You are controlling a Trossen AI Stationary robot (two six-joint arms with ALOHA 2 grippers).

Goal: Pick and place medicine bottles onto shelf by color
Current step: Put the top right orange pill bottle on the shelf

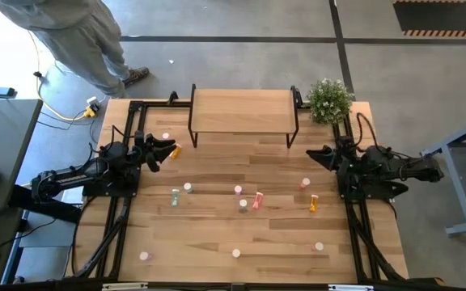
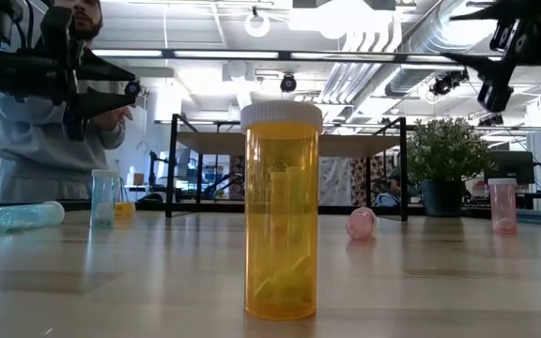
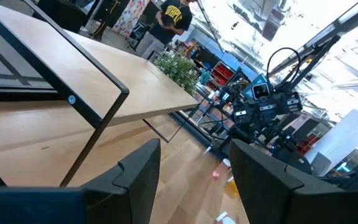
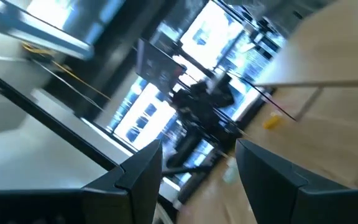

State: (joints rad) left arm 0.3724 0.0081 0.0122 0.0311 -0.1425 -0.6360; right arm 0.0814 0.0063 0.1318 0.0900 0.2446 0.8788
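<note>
In the high view the left gripper (image 1: 168, 149) hovers at left of centre, fingers apart and empty, nose toward an orange bottle (image 1: 176, 150) that lies just beside its tips. That bottle is on its side, so a misjudged close could roll it away instead of seating it. The shelf (image 1: 242, 111) stands at upper centre with nothing on it; its thin legs sit close to the left arm's path, and a low carry might clip one. Below it the bottles are strewn across the middle of the table: a green one (image 1: 175, 196), a pink one (image 1: 257, 200), another orange (image 1: 313, 203), several toppled and near each other, so reaching for one may knock its neighbour. At right the right gripper (image 1: 317, 153) is moving, also parted and empty, beside the plant (image 1: 328, 99); a swing toward the shelf could brush its leaves.
</note>
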